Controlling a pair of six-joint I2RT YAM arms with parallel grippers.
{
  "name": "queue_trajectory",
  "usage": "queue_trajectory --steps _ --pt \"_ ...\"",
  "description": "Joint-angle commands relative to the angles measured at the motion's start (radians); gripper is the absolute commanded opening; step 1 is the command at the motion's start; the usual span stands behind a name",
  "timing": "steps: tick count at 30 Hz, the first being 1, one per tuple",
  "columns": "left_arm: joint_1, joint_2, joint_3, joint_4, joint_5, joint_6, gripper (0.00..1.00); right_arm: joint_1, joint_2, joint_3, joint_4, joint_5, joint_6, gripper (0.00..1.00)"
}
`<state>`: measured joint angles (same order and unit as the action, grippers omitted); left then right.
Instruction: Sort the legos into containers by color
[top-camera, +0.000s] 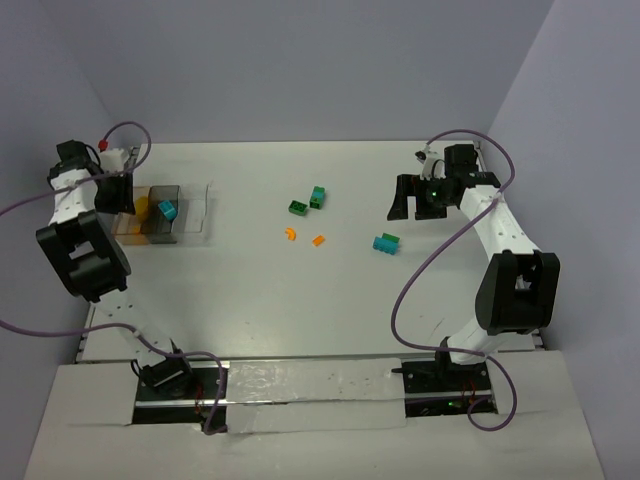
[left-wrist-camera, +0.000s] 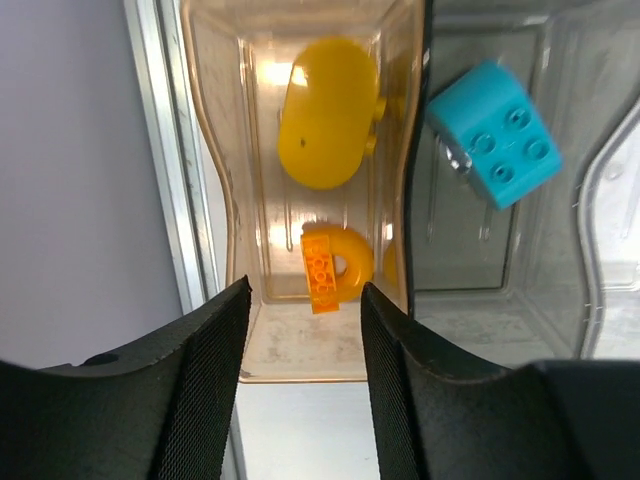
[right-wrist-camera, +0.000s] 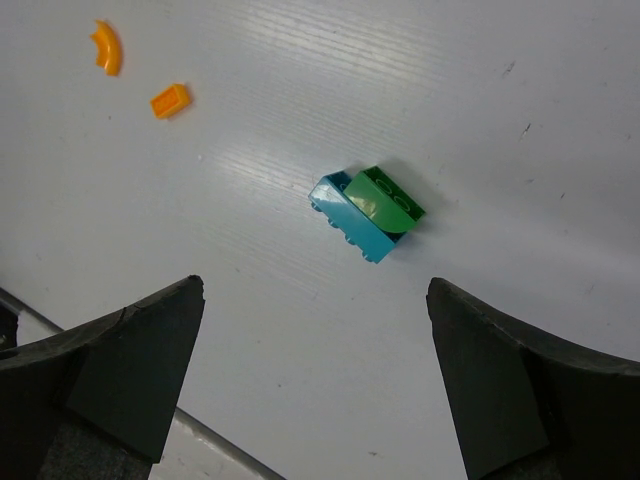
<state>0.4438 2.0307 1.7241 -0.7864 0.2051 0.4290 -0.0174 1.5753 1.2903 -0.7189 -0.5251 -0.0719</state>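
My left gripper (top-camera: 117, 195) (left-wrist-camera: 305, 300) hangs open over the brown-tinted container (top-camera: 135, 222) (left-wrist-camera: 215, 150), with nothing between its fingers. In that tray lie a yellow rounded lego (left-wrist-camera: 325, 110) and an orange curved lego (left-wrist-camera: 335, 265). A cyan brick (top-camera: 166, 210) (left-wrist-camera: 495, 130) rests in the smoky tray (left-wrist-camera: 470, 250) beside it. My right gripper (top-camera: 415, 210) (right-wrist-camera: 315, 290) is wide open above a teal brick (top-camera: 385, 243) (right-wrist-camera: 350, 215) with a green piece (right-wrist-camera: 385, 200) on it. An orange curved piece (top-camera: 289, 234) (right-wrist-camera: 107, 47) and a small orange brick (top-camera: 319, 241) (right-wrist-camera: 170, 101) lie mid-table.
A green brick (top-camera: 297, 208) and a teal brick (top-camera: 318, 197) sit together at the table's middle back. A clear tray (top-camera: 200, 212) stands to the right of the smoky one. The table's metal edge (left-wrist-camera: 165, 150) runs just left of the brown tray.
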Motion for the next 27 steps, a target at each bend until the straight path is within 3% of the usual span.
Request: queue_trajectory --steps 1,7,10,13,17,21,27 --pt "-0.032 -0.098 0.081 0.010 0.033 0.000 0.56 0.005 -0.006 0.023 0.007 -0.016 -0.005 1.00" --pt "-0.275 -0.245 0.045 -0.001 0.092 0.028 0.61 0.007 0.007 0.024 0.007 -0.008 -0.002 1.00" --pt "-0.465 -0.269 0.015 -0.017 0.204 0.005 0.69 0.006 0.009 0.028 0.002 -0.001 -0.002 1.00" --pt "-0.642 -0.255 -0.022 0.045 0.252 -0.071 0.70 0.006 0.008 0.034 -0.004 0.005 -0.001 1.00" --pt "-0.841 -0.181 -0.081 0.133 0.127 -0.160 0.68 0.003 -0.004 0.040 -0.013 0.044 -0.001 1.00" --pt "-0.924 -0.112 -0.112 0.228 0.070 -0.349 0.65 -0.016 -0.029 0.040 -0.017 0.054 -0.002 1.00" --pt "-0.975 -0.104 -0.200 0.262 -0.024 -0.483 0.71 -0.028 -0.034 0.017 -0.016 0.053 -0.012 1.00"
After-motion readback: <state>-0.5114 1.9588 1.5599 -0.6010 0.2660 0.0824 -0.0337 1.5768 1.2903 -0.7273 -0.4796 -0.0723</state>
